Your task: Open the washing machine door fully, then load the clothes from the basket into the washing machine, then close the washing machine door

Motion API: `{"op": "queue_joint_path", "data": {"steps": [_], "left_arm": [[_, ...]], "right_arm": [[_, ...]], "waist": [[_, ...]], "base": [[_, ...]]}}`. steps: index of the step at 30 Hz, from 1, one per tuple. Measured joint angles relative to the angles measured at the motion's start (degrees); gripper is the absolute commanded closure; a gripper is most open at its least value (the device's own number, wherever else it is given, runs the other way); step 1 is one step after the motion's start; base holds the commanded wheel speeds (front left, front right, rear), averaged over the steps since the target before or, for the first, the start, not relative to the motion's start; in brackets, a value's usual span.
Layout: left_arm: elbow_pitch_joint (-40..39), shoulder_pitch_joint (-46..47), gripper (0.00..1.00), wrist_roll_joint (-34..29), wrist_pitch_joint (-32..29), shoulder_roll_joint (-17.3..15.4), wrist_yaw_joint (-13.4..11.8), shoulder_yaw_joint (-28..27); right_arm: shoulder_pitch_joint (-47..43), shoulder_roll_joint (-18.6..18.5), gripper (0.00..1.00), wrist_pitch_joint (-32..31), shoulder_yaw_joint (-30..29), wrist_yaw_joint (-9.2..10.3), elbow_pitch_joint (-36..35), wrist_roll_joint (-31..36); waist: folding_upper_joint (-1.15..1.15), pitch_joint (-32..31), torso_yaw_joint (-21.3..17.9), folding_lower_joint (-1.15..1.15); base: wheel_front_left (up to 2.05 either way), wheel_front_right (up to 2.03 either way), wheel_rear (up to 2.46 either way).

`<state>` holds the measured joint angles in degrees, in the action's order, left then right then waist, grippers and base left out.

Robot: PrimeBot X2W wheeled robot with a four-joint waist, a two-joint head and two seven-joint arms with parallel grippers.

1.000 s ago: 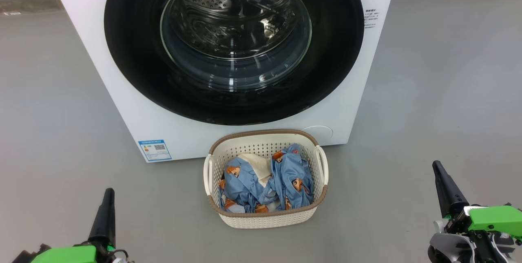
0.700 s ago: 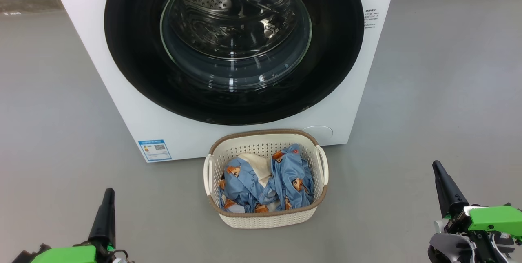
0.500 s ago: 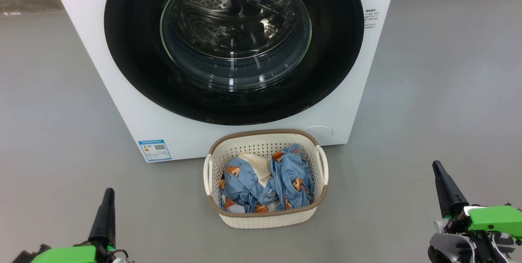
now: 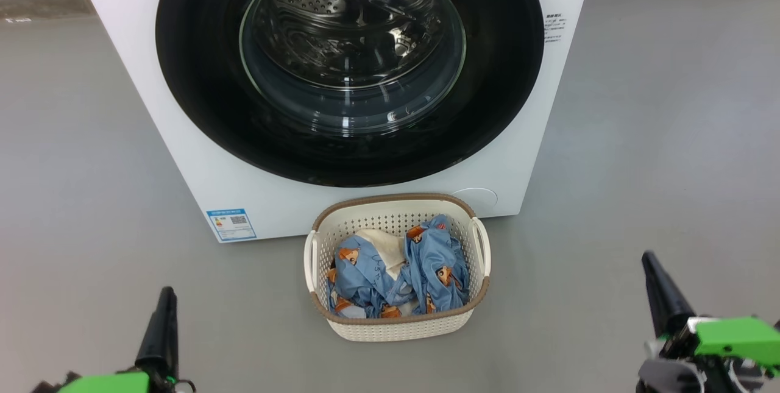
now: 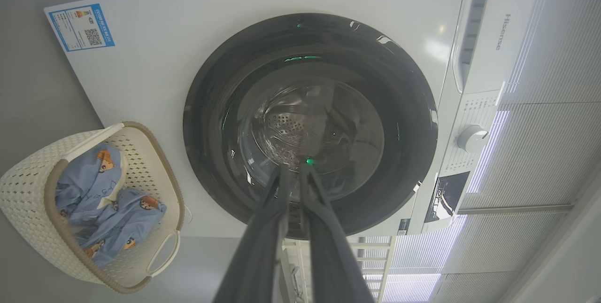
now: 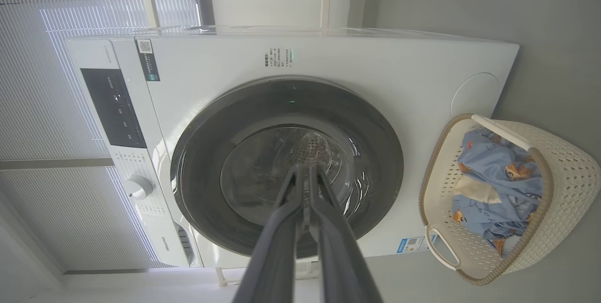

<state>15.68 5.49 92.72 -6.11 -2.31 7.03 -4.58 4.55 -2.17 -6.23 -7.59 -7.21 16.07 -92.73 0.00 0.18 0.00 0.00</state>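
The white washing machine (image 4: 183, 155) stands ahead with its door (image 4: 195, 76) shut, the black rim flat against the front and the steel drum showing through the glass bowl. The basket (image 4: 396, 199) sits on the floor right before it, holding the blue printed clothes (image 4: 432, 265) and a cream cloth (image 4: 384, 247). My left gripper (image 4: 166, 293) is low at the left and my right gripper (image 4: 647, 259) low at the right, both shut on nothing and well short of the basket. The left wrist view has the left gripper (image 5: 293, 170) pointing at the door (image 5: 211, 105); the right gripper (image 6: 305, 170) points at the door (image 6: 375, 152) too.
Grey floor (image 4: 658, 137) lies open on both sides of the machine. A blue label (image 4: 231, 224) and a round cover (image 4: 475, 196) mark its lower front. The control panel carries a knob (image 5: 472, 138). Ribbed blinds (image 6: 42, 105) stand behind the machine.
Both grippers have sunk a little lower in the head view, the left drifting slightly right and the right slightly left. Door, basket and clothes are unmoved.
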Motion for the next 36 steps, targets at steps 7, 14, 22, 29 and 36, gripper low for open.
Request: {"op": "queue_joint_path", "data": {"steps": [7, 14, 22, 29, 36], "left_arm": [[2.35, -1.81, 0.0, 0.01, 0.23, 0.6, -0.03, 0.45], [2.07, -1.79, 0.0, 0.0, 1.33, 0.6, -0.03, 0.78], [1.69, -1.65, 0.0, -0.1, 2.22, 0.55, -0.03, 1.64], [1.13, -0.85, 0.0, -1.77, 3.69, 0.18, -0.03, 2.75], [0.79, -0.78, 0.0, -2.98, 4.98, -0.33, -0.03, 3.77]], "right_arm": [[-2.46, 0.91, 0.0, 0.32, 0.18, 0.07, 2.46, 0.0], [-2.44, 0.9, 0.0, 1.36, 0.81, 0.07, 1.9, -0.01], [-2.13, 0.88, 0.0, 2.86, 1.78, 0.07, 0.86, 0.0], [-1.35, 0.47, 0.0, 4.19, 3.27, 0.07, 0.2, 1.18], [-1.24, 0.22, 0.0, 5.17, 4.0, 0.07, -0.67, 1.56]], "waist": [[0.0, 0.05, 0.03, 0.01], [0.0, 0.01, 0.14, 0.01], [0.0, 0.12, 0.37, 0.01], [0.0, 0.17, 0.54, 0.01], [0.0, 0.22, 0.65, 0.01]], "base": [[0.0, 0.0, 0.0], [0.0, 0.0, 0.0], [0.0, 0.0, 0.0], [0.0, 0.0, 0.0], [0.0, 0.0, 0.0]]}}
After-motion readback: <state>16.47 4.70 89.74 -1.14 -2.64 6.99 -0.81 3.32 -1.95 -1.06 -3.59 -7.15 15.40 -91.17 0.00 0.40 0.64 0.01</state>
